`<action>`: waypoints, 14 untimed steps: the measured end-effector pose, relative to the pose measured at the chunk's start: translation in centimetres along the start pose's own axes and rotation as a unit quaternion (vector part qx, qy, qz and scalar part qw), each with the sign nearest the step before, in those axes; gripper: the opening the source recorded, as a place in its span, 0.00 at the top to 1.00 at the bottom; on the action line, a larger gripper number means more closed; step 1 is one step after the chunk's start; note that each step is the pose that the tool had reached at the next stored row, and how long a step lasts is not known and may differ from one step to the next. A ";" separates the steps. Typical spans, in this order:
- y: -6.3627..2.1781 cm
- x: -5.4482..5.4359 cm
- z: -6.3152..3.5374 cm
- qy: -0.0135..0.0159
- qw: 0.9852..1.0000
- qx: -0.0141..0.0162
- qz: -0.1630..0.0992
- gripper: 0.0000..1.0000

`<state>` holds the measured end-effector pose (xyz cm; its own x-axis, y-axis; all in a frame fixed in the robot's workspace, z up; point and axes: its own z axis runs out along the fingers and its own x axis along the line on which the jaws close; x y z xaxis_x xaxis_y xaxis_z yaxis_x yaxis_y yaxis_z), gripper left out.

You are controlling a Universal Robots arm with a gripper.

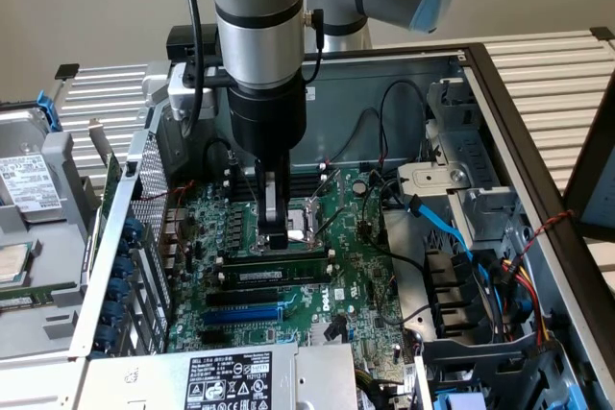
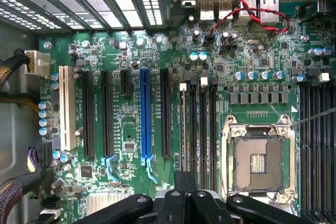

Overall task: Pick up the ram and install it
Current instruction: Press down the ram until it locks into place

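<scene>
Ram: seated lengthwise in a black motherboard slot, hemmed by neighbouring slots and the CPU socket. Pincer: directly above, fingers drawn together, tips a little above its upper edge.

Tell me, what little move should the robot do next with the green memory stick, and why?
Probably a gentle push straight down. The long, thin dark-green ram stick with a white label already stands among the long black memory slots, the gripper right over it; whether it clicked in cannot be seen.
</scene>
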<state>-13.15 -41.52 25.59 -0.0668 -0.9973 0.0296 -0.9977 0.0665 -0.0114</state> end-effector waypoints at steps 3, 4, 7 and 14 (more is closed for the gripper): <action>0.00 0.0 0.00 0.000 1.000 0.000 0.000 0.89; 0.00 0.0 0.00 0.000 1.000 0.000 0.000 0.89; 0.00 0.0 0.00 0.000 1.000 0.000 0.000 0.89; 0.01 0.0 -0.01 0.000 1.000 -0.001 0.020 0.89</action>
<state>-13.16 -41.53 25.60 -0.1074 -0.9938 0.0297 -0.9942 0.1071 -0.0114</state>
